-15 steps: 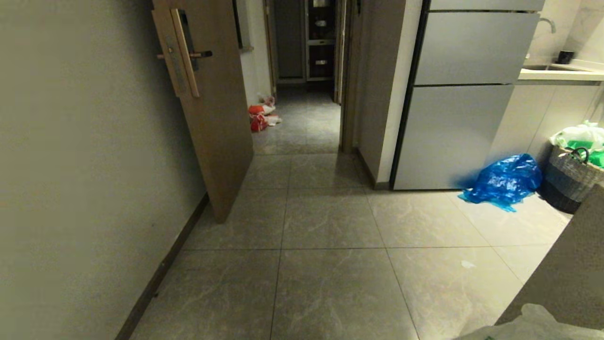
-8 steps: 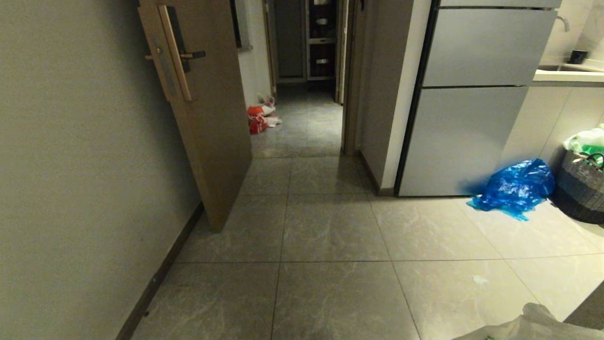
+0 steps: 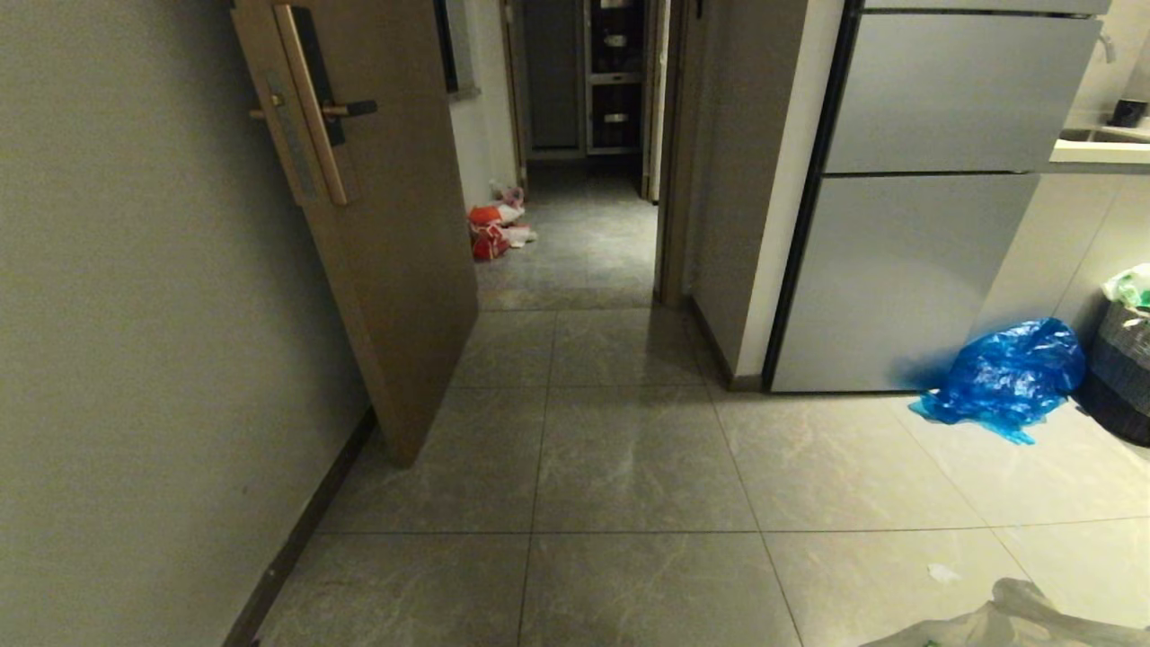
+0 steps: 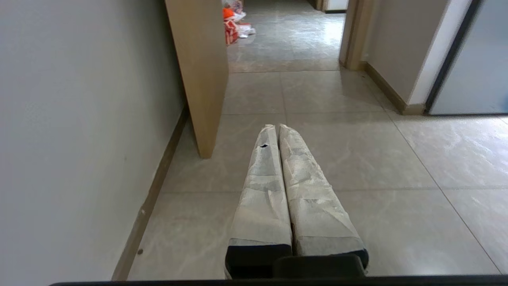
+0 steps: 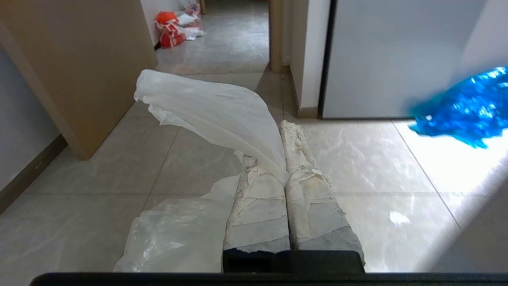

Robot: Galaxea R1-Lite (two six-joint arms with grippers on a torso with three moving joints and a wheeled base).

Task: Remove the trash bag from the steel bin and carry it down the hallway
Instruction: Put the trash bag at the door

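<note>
**Bag in our right hand, doorway dead ahead**

We hold the trash bag (image 5: pixel 206 111) pinched in our right hand (image 5: pixel 278 131), fingers closed on the thin white film, which billows toward the wooden door (image 5: pixel 79 67) and hangs beneath the wrist. Our left hand (image 4: pixel 274 129) is closed on nothing. The hallway (image 3: pixel 584 243) runs straight ahead through the gap between the door and the fridge (image 3: pixel 907 270); the bag sits on our right, fridge side. The steel bin is out of view. We can read no writing anywhere.
</note>
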